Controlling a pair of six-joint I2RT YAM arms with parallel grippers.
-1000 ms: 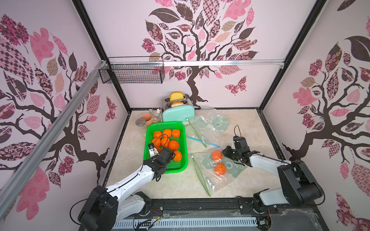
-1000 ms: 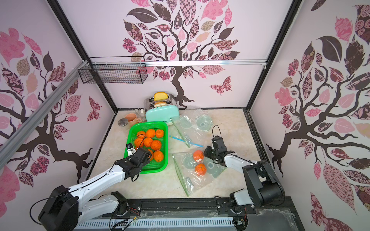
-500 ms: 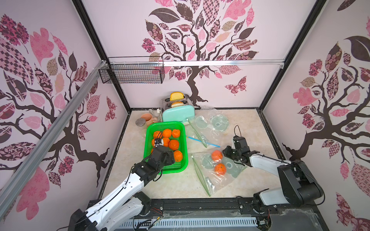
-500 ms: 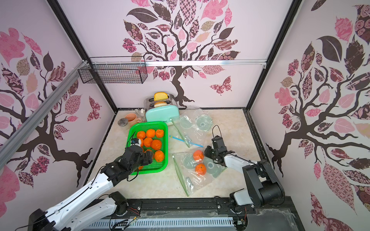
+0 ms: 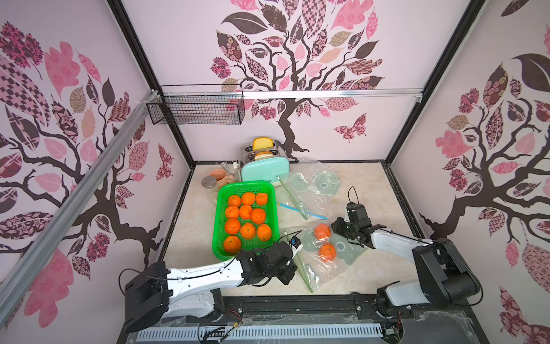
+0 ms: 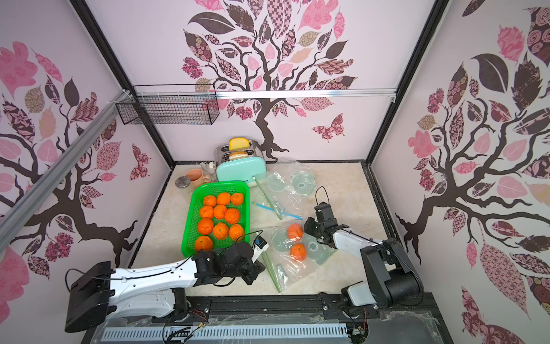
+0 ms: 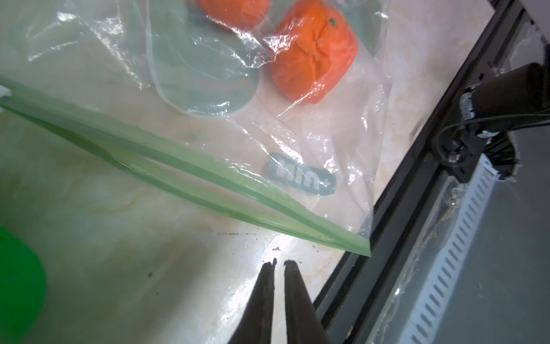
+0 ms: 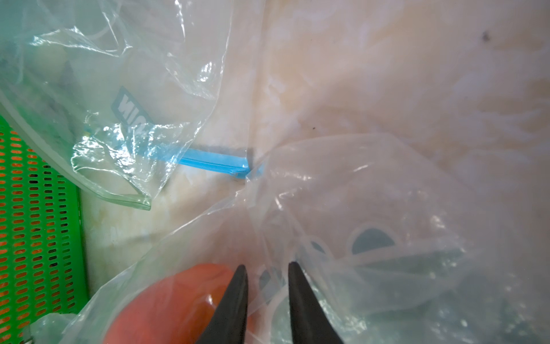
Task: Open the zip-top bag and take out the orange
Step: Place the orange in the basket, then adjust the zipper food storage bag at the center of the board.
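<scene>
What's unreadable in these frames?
- Right end effector: grip on the zip-top bag unclear; wrinkled clear film surrounds it in the right wrist view, and its wrist covers the tips in both top views.
- Green zip strip: gapes mid-length, but one end runs off the left wrist view's edge.
- One bagged orange: cut off by that view's edge.
- Left end effector tips: under its wrist in both top views.

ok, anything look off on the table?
Mostly tidy. A blue strip lies loose on the table between the bag with oranges and the far bag, which sits crumpled beside the toaster. I can't tell what it belongs to. No spills.
</scene>
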